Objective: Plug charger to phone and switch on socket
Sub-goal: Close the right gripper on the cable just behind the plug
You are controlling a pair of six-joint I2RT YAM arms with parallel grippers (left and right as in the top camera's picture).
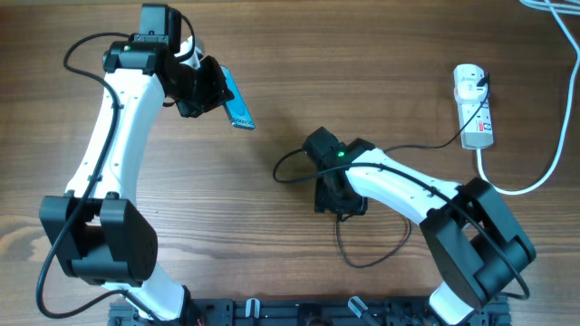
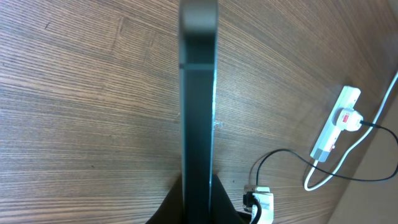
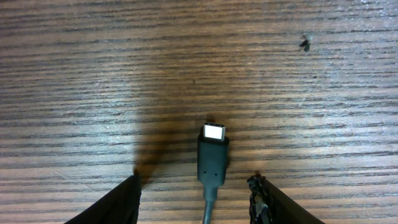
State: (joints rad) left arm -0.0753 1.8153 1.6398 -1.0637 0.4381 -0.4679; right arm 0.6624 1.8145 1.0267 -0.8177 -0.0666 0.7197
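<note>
The phone (image 1: 238, 107) hangs above the table at the upper left, and my left gripper (image 1: 207, 89) is shut on it. In the left wrist view the phone (image 2: 199, 106) shows edge-on as a dark upright slab between my left gripper's (image 2: 198, 208) fingers. The charger (image 1: 435, 146), a thin black cable, runs from the socket (image 1: 474, 109) at the far right toward the centre. Its connector tip (image 3: 213, 155) lies flat on the wood. My right gripper (image 3: 198, 190) is open, low over the table, one finger on each side of the tip and clear of it.
A thick white cord (image 1: 535, 181) curves away from the socket toward the right table edge. In the left wrist view the socket (image 2: 336, 121) and the charger cable (image 2: 283, 152) lie on the wood at the right. Slack black cable loops around my right arm (image 1: 408, 195).
</note>
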